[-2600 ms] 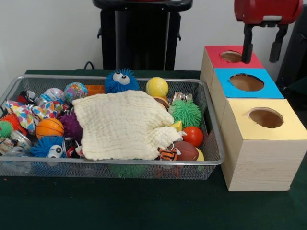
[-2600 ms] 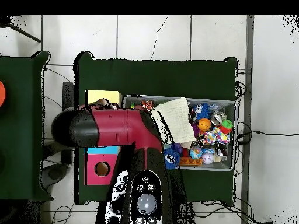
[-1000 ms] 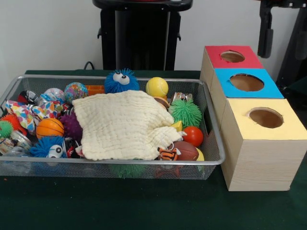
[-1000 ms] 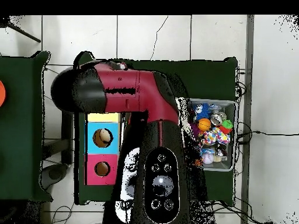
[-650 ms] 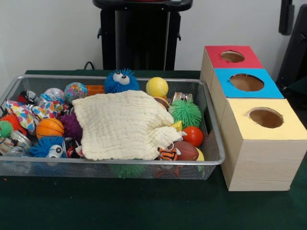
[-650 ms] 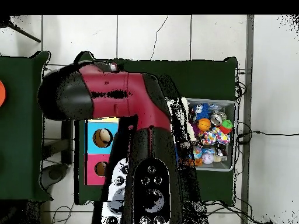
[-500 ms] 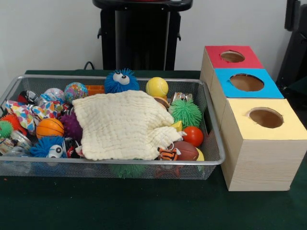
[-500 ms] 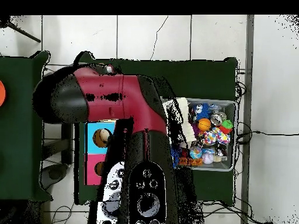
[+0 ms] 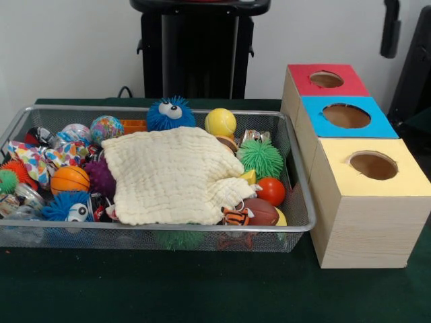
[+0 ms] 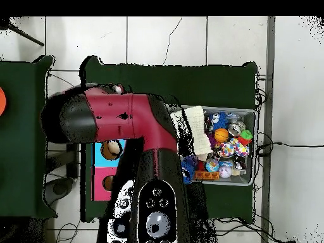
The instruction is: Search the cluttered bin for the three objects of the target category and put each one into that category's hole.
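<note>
A wire mesh bin (image 9: 302, 195) holds a heap of toys under a cream cloth (image 9: 172, 175). Around the cloth lie a blue fuzzy ball with an eye (image 9: 170, 112), a yellow ball (image 9: 220, 122), a green spiky ball (image 9: 260, 157), a red ball (image 9: 271, 190), a small football (image 9: 261, 211) and an orange basketball (image 9: 69, 180). To the right of the bin stand three boxes with round holes: red (image 9: 306, 83), blue (image 9: 377, 125) and yellow (image 9: 404, 178). Only a black part of my gripper (image 9: 390, 27) shows, at the top right, above and behind the red box.
In the overhead view the red and black arm (image 10: 120, 120) covers the yellow box and the bin's left part; the blue box's hole (image 10: 112, 149) shows something round and tan inside. Green cloth covers the table (image 9: 202, 289). A black stand (image 9: 195, 47) rises behind the bin.
The gripper has risen from over the red box's hole to the picture's top right edge. The arm swung over the yellow box in the overhead view. The bin's toys have not moved.
</note>
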Controlling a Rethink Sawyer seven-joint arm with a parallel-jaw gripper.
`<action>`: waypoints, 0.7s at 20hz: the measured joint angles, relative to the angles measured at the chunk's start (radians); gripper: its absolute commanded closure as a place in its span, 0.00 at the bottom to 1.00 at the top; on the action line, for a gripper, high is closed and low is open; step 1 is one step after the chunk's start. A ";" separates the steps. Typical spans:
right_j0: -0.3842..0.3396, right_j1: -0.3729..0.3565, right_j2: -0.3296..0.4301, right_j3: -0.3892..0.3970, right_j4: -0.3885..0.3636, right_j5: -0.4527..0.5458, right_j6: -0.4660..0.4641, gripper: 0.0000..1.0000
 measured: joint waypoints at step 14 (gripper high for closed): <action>-0.088 0.004 0.000 0.121 -0.003 -0.074 0.000 0.00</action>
